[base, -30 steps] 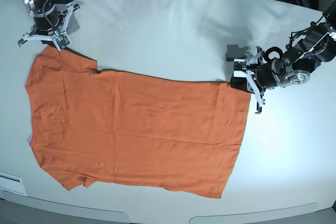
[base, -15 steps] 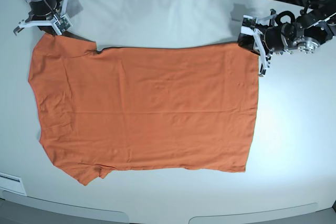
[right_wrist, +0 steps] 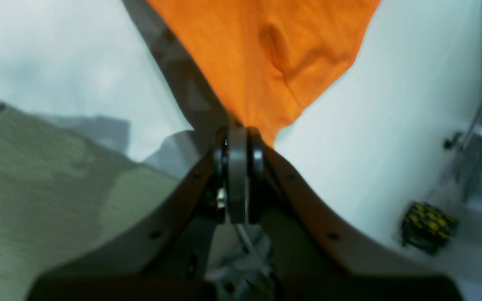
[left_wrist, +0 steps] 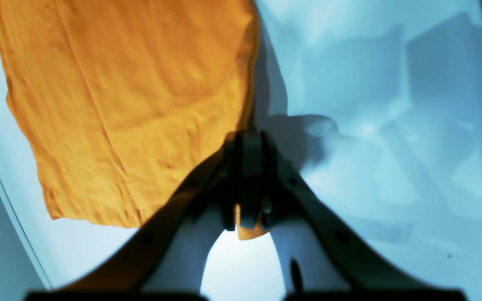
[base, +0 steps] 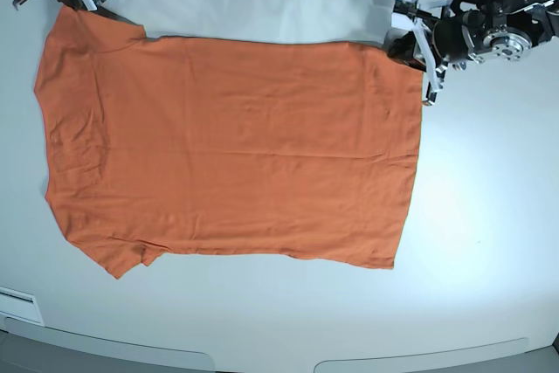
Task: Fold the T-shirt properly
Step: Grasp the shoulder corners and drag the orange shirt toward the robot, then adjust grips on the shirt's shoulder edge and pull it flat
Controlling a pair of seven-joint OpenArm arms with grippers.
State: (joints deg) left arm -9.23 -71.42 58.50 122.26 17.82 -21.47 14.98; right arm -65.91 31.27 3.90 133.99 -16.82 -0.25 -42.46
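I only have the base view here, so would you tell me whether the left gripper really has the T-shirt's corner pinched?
Observer: Yes. In the left wrist view the left gripper is shut, and a small tip of the T-shirt pokes out below its closed jaws.
Operator: Thank you. Is the right gripper holding as well? It is almost cut off at my top edge.
Observer: The right wrist view shows the right gripper shut too, with the orange fabric narrowing to a point that runs straight into its jaws.
Operator: Is the cloth near that grip flat?
Observer: No. Just beyond the right jaws the fabric has a deep pucker and folds.
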